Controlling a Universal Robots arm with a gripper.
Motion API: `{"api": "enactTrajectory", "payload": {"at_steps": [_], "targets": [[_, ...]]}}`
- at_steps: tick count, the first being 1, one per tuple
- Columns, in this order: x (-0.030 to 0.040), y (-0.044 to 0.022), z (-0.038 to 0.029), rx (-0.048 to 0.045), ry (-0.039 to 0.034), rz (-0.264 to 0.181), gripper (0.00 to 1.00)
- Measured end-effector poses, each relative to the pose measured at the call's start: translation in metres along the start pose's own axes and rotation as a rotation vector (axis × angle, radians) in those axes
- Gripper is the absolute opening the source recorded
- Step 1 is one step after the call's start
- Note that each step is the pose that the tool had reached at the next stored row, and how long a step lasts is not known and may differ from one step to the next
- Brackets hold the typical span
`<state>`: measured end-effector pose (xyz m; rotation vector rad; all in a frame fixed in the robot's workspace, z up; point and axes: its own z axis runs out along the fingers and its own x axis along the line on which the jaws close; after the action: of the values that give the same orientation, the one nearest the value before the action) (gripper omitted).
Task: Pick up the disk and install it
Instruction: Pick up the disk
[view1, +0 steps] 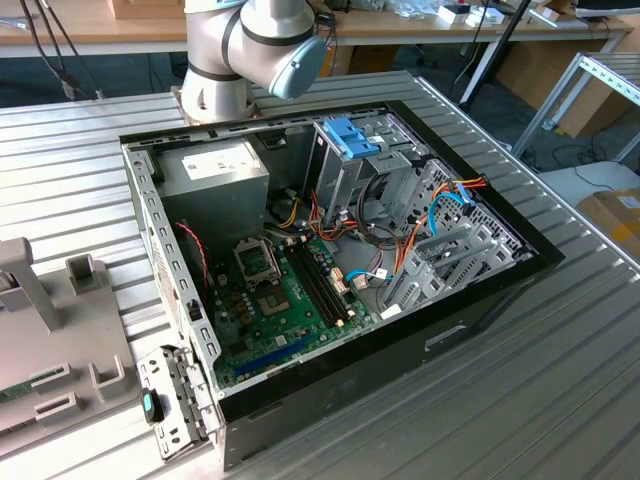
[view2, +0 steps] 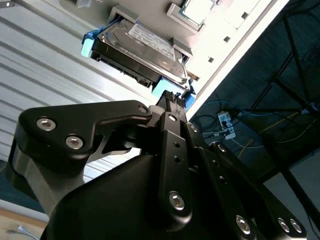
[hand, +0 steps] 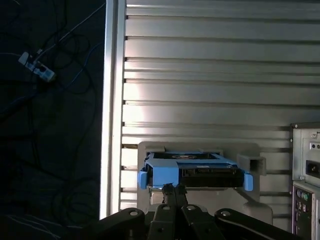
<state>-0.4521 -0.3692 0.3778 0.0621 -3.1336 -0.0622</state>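
My gripper (hand: 172, 190) has its fingers drawn together with no visible gap, tips at the light-blue rail of the disk (hand: 192, 172). Whether they pinch that rail, or touch it at all, I cannot tell. The disk stands on edge in its grey holder (hand: 250, 162) on the ribbed table (hand: 210, 75), not lifted; I judge pickup at most begun and installation outstanding, the disk being nowhere near the drive cage (view1: 345, 165) of the open computer case (view1: 480, 300).

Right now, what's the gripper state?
Gripper: closed, tips at the light-blue rail of the flat grey metal disk; whether it grips it cannot be told.
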Motion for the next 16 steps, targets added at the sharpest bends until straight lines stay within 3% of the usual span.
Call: {"api": "enactTrajectory", "payload": {"at_steps": [2, 8, 12, 16], "targets": [[0.0000, 0.0000, 0.0000, 0.0001, 0.0009, -0.021, 0.11], [0.0000, 0.0000, 0.0000, 0.0003, 0.0011, -0.028, 0.11], [0.0000, 0.0000, 0.0000, 0.0007, 0.0034, -0.084, 0.11], [0.0000, 0.0000, 0.0000, 0.0010, 0.0044, -0.107, 0.11]]}}
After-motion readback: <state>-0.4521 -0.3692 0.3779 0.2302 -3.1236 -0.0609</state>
